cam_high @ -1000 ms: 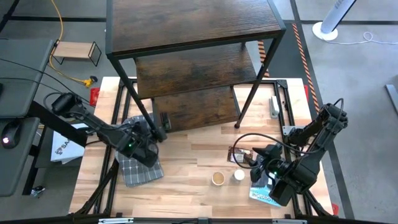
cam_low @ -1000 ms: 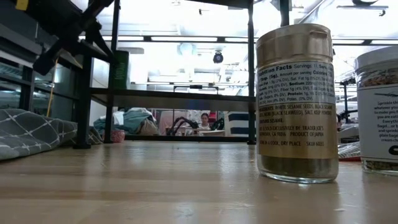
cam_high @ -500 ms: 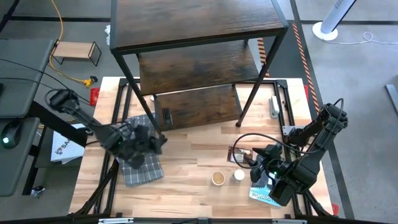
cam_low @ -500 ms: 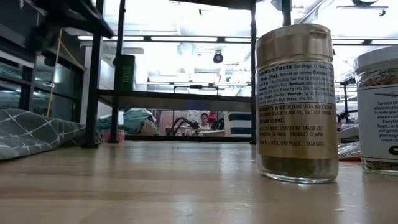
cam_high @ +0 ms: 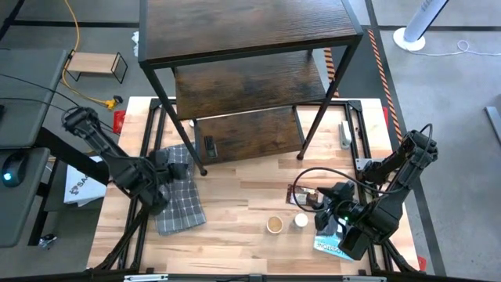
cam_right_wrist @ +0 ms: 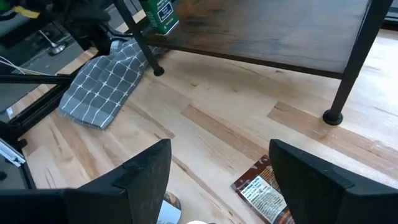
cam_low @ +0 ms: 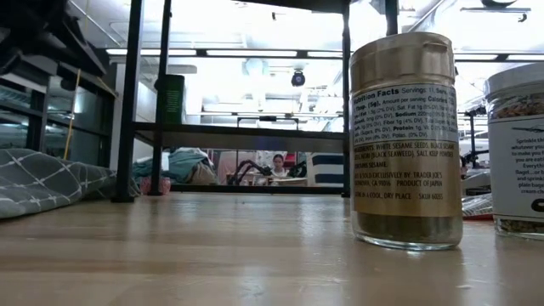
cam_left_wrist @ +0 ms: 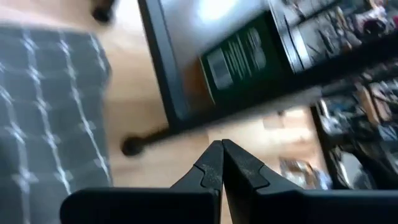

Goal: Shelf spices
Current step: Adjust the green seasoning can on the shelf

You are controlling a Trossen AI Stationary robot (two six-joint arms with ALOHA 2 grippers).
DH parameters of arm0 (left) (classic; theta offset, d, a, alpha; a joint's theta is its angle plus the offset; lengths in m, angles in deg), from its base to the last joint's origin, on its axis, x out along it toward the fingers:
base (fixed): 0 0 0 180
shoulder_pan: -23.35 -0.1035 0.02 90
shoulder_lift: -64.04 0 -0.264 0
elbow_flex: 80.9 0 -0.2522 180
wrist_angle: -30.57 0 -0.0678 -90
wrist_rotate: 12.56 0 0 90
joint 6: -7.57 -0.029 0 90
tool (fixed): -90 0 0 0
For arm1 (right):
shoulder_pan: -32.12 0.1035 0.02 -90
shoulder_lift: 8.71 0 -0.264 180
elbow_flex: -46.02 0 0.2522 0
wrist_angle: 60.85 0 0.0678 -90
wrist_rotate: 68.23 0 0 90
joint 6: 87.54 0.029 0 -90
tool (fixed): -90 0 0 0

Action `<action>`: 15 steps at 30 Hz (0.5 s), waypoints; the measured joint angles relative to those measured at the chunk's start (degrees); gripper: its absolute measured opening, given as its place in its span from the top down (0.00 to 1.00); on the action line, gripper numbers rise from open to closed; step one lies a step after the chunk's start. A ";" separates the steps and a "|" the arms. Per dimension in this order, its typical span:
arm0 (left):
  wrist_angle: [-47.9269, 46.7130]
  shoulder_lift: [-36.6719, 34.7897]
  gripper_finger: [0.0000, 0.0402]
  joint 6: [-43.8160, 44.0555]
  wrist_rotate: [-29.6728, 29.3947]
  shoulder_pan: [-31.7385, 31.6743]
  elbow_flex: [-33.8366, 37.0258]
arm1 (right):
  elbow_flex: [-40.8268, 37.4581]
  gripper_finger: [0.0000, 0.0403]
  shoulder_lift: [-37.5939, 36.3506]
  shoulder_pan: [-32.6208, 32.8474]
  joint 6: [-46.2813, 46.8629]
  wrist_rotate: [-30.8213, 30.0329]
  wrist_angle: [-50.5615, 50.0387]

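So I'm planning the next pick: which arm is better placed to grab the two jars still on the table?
The right one. Its open claw sits just beside the gold-lidded jar and the white-capped jar, while the left claw, shut, is over the grey cloth.

gold-capped jar [cam_low: 406, 140] | "Nutrition Facts", "Trader Joe's", seemingly "Product of Japan"

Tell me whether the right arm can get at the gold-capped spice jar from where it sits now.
Probably yes. The right gripper hangs open just beside the gold-capped jar, with only the white-capped jar standing between them on the table. It may need to come from above or skirt that jar.
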 joint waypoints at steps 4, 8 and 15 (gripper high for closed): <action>-6.30 -3.00 1.00 -0.04 0.17 -4.34 0.00 | 0.00 0.34 0.01 0.02 0.05 0.11 0.38; -10.91 -6.01 1.00 -0.74 -2.67 -9.09 0.00 | 0.00 0.34 0.02 -0.07 0.05 0.13 1.11; -10.98 -9.59 1.00 -2.80 -8.48 -17.14 0.00 | 0.00 0.34 0.02 -0.85 0.05 0.20 1.61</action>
